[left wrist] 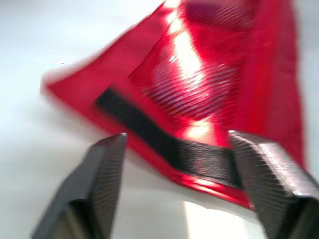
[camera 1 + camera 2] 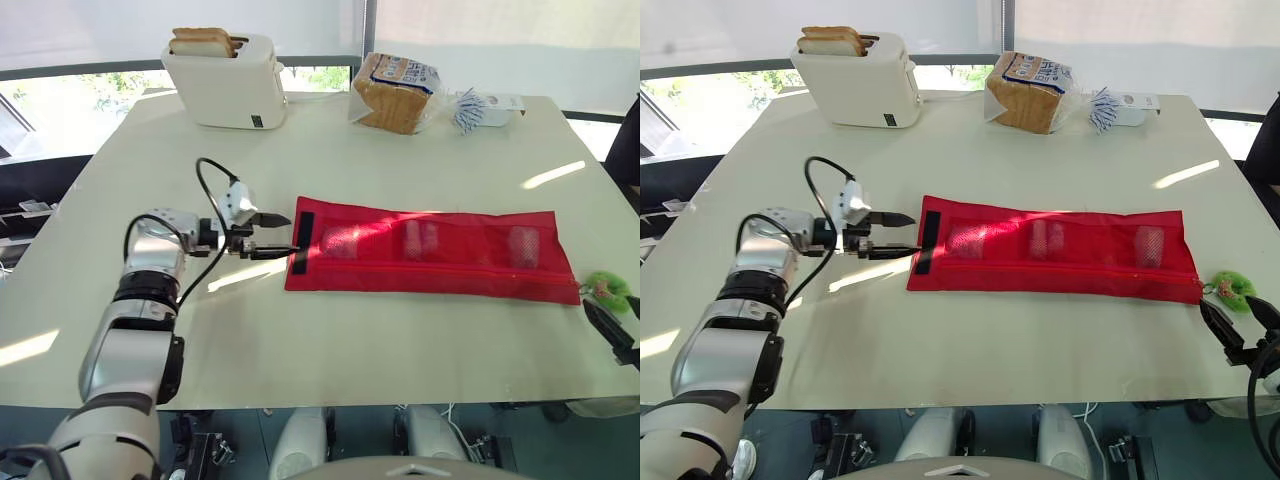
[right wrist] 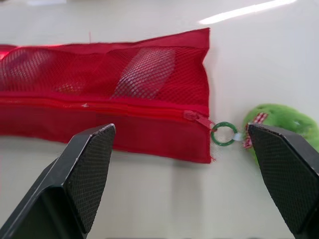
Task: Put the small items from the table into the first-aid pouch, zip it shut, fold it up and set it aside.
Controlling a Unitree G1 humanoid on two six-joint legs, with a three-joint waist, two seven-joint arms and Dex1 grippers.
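The red mesh first-aid pouch (image 2: 430, 252) lies flat and unfolded across the table, with pale items showing through its mesh. Its zipper (image 3: 198, 120) sits at the right end, joined by a green ring (image 3: 223, 134) to a green plush charm (image 2: 606, 288). A black velcro strip (image 1: 164, 144) runs across the pouch's left end. My left gripper (image 2: 282, 236) is open right at that left end, one finger above and one near the strip. Just past the charm, near the table's front right, my right gripper (image 2: 1240, 335) stands open and holds nothing.
A white toaster (image 2: 225, 80) with bread in it stands at the back left. A bagged loaf (image 2: 393, 92) and a small white-and-blue packet (image 2: 487, 108) lie at the back right. The table's front edge (image 2: 330, 400) runs close to the right gripper.
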